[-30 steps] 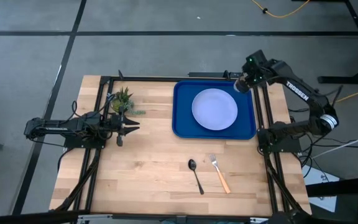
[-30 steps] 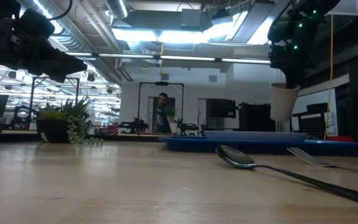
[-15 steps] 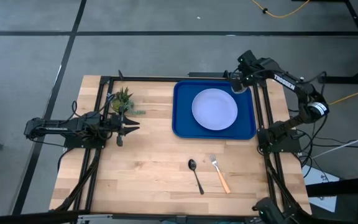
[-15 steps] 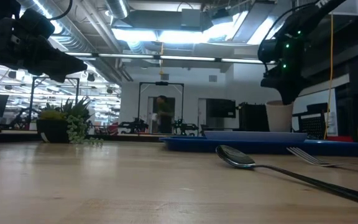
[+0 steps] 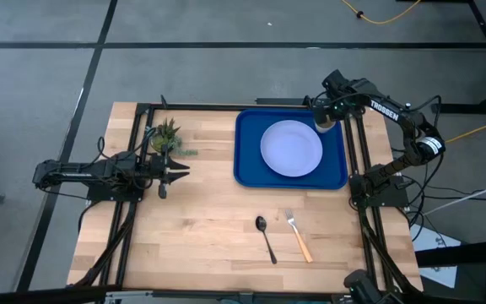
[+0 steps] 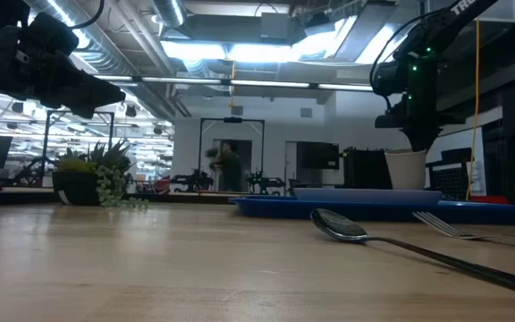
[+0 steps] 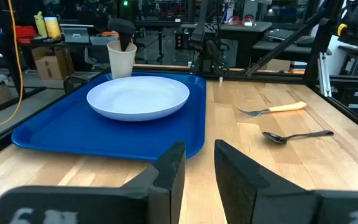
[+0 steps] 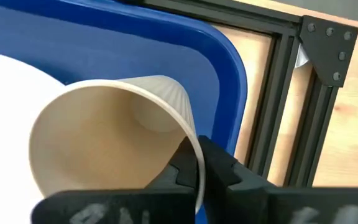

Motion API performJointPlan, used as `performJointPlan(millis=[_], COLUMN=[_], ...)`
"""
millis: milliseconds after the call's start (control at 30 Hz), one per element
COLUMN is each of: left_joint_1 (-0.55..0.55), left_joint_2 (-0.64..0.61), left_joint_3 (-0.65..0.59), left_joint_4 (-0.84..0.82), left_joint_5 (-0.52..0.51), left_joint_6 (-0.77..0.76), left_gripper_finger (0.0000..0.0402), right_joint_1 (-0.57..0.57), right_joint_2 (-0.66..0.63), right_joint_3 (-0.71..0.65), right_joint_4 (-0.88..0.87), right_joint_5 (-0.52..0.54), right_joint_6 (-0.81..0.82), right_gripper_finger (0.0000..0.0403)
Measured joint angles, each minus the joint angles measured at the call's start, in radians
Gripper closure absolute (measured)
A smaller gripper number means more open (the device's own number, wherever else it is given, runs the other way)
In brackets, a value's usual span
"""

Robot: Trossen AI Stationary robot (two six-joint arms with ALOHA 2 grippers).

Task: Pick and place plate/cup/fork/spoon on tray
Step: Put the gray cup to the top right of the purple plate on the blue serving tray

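Note:
The beige cup (image 8: 104,143) stands upright at the far right corner of the blue tray (image 5: 247,173), beside the pale lavender plate (image 5: 291,148) that lies on the tray. My right gripper (image 5: 326,118) is shut on the cup from above. The cup also shows in the low view (image 6: 405,170) and the left wrist view (image 7: 122,59). The dark spoon (image 5: 265,236) and the tan-handled fork (image 5: 298,235) lie on the table near its front edge. My left gripper (image 5: 169,171) hovers at the table's left, slightly open and empty. My right gripper has the cup's rim (image 8: 188,134), one finger inside the cup and one (image 8: 225,171) outside its wall. The fingers come from above, pointing down. The cup stays upright, its bottom down at the tray's floor behind the rim; whether it rests there I cannot tell.
A small potted plant (image 5: 165,135) stands at the table's far left, close to my left gripper. A black metal frame (image 8: 291,124) runs along the table's edges just beyond the tray's corner. Bare wood lies between the tray and the cutlery.
My right gripper has lowered the cup at the tray's far right corner. The cup has stayed upright and now sits low at the tray.

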Motion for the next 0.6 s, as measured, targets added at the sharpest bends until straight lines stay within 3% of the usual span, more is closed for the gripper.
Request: performJointPlan(millis=[233,600], left_joint_1=[0.0,0.0], left_joint_2=[0.0,0.0], left_joint_3=[0.0,0.0], left_joint_4=[0.0,0.0], left_joint_5=[0.0,0.0], left_joint_6=[0.0,0.0], left_gripper_finger=[0.0322,0.0322], right_joint_1=[0.0,0.0], right_joint_2=[0.014,0.072], right_joint_3=[0.0,0.004], right_joint_4=[0.01,0.004], right_joint_5=[0.005,0.01], right_joint_6=[0.029,-0.076], right_gripper_finger=[0.0401,0.0397])
